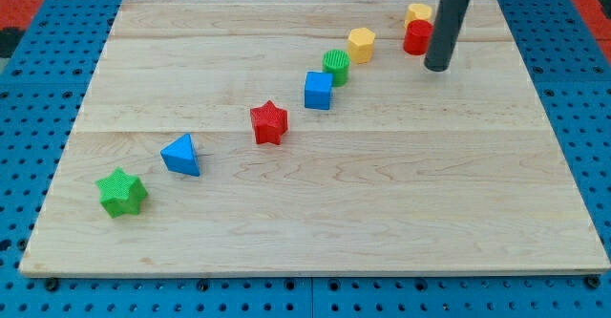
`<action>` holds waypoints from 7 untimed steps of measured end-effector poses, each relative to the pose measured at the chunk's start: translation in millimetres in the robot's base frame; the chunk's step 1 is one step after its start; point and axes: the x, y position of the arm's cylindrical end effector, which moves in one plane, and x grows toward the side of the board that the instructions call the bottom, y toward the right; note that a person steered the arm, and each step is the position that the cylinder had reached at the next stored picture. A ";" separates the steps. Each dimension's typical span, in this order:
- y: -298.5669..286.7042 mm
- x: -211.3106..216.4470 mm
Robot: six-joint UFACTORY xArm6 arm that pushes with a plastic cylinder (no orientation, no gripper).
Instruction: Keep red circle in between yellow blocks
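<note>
The red circle [416, 37] stands near the view's top right, touching a yellow block [418, 13] just above it. A yellow hexagon [361, 44] sits to the red circle's left, with a gap between them. My tip [436, 67] rests on the board just right of and slightly below the red circle, close to it.
A diagonal row runs from the yellow hexagon down to the view's lower left: green circle [335, 66], blue cube [318, 90], red star [269, 122], blue triangle [181, 155], green star [121, 193]. The wooden board [382, 213] lies on a blue pegboard.
</note>
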 end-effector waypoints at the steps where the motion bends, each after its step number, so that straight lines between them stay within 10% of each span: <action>1: 9.7 -29.3; 7: 10.8 -83.6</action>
